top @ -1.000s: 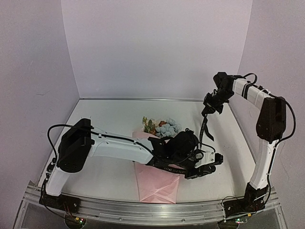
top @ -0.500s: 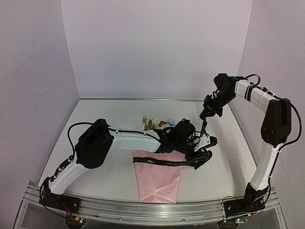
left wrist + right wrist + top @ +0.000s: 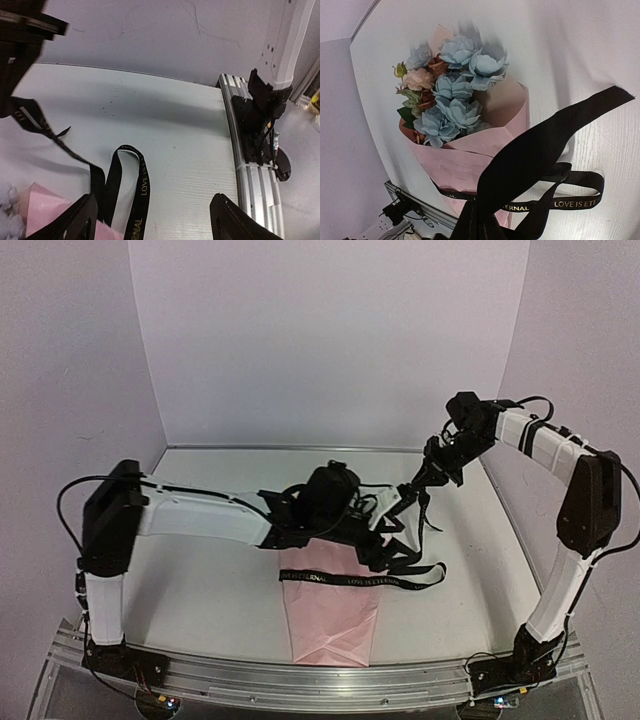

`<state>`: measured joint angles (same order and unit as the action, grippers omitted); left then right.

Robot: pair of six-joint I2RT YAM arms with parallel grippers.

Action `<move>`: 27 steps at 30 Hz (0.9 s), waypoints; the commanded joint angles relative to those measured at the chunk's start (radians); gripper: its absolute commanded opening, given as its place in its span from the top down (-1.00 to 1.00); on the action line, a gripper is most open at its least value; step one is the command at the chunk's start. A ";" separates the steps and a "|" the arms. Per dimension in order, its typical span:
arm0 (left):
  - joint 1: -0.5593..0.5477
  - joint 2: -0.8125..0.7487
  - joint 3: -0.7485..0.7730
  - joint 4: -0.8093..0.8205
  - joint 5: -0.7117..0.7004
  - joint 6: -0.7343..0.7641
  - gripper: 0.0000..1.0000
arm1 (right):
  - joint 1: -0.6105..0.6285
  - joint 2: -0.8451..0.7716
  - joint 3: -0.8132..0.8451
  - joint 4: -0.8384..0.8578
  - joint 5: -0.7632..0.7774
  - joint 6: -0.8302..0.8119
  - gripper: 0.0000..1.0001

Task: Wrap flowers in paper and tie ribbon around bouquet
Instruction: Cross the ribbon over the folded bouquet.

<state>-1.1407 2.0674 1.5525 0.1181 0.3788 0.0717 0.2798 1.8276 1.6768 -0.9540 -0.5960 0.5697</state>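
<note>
The bouquet lies on the table, its blue and peach flowers (image 3: 452,92) poking from a cone of pink paper (image 3: 465,155). In the top view my left wrist hides the flower heads, and only the paper (image 3: 330,615) shows below it. The black lettered ribbon (image 3: 350,580) lies across the cone, loops at the right, and one end rises to my right gripper (image 3: 430,475). That gripper (image 3: 485,227) is shut on the ribbon (image 3: 540,145). My left gripper (image 3: 392,545) hovers over the cone's right side. It (image 3: 154,202) is open, with the ribbon loop (image 3: 137,185) and part of the bouquet below.
An aluminium rail (image 3: 300,680) runs along the near table edge, and pale walls close the back and both sides. The right arm's base (image 3: 260,110) and the rail (image 3: 250,170) appear in the left wrist view. The right arm reaches in from the right edge.
My left gripper has opened and let go of the ribbon, and that arm has moved a little to the left. The ribbon now lies across the paper. The right gripper has barely moved.
</note>
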 commanded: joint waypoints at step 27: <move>0.225 -0.472 -0.578 -0.272 -0.189 -0.212 -0.01 | 0.578 -0.120 -0.142 -0.129 -0.161 -0.357 0.99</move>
<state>-0.8770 1.5271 0.8721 -0.0134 0.1892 -0.2409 0.8577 1.7716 1.4921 -1.0414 -0.7780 0.2525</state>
